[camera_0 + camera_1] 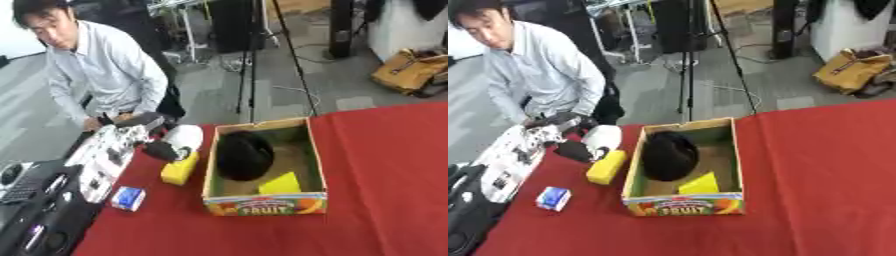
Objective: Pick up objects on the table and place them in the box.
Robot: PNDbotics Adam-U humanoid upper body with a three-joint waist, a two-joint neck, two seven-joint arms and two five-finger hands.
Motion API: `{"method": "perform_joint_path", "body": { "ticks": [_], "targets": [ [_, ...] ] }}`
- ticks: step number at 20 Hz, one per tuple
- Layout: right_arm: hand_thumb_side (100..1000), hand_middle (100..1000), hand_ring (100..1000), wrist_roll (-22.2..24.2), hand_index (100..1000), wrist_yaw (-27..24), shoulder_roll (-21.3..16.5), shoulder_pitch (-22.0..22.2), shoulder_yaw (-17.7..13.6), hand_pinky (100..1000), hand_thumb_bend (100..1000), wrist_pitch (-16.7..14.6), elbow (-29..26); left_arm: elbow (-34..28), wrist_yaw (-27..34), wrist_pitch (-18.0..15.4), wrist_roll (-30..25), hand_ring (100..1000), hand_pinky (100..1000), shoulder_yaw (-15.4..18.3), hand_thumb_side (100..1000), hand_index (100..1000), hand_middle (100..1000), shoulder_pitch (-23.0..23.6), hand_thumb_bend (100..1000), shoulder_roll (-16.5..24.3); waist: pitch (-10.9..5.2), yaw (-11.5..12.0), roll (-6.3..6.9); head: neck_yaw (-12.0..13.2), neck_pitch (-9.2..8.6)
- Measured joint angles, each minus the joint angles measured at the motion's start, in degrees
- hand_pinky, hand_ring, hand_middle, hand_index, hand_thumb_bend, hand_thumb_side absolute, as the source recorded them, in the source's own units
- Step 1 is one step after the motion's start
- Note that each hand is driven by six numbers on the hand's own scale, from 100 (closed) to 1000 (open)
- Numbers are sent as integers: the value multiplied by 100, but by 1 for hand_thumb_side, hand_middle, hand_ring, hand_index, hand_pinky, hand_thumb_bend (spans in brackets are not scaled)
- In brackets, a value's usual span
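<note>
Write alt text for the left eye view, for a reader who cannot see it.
An open cardboard fruit box sits on a red tablecloth, holding a round black object and a yellow wedge. Left of it, the robot's left hand hovers by a yellow rectangular block, with a small blue and white carton nearer the camera.

A lab or studio workspace is shown. A table covered with a red cloth (385,165) is set on a grey floor (280,85). Black tripod legs (249,60) and dark stands are seen behind the table, with cables (302,92) trailed across the floor. A tan bag (409,70) is left on the floor at the far right. To the left of the robot's left hand (166,150), black equipment with round dials (31,200) is laid out. A cardboard fruit box (267,204) is placed on the cloth, to the right of that hand's fingers.
</note>
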Motion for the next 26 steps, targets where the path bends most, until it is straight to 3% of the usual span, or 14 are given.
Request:
{"method": "perform_joint_path", "body": {
  "ticks": [26],
  "targets": [
    [930,574,710,0,557,-95,0,-54,279,750,100,0,0,1403,-416,62,408,814,1000,250,390,651,791,-980,135,-916,-1,-490,54,276,-113]
  ]
}}
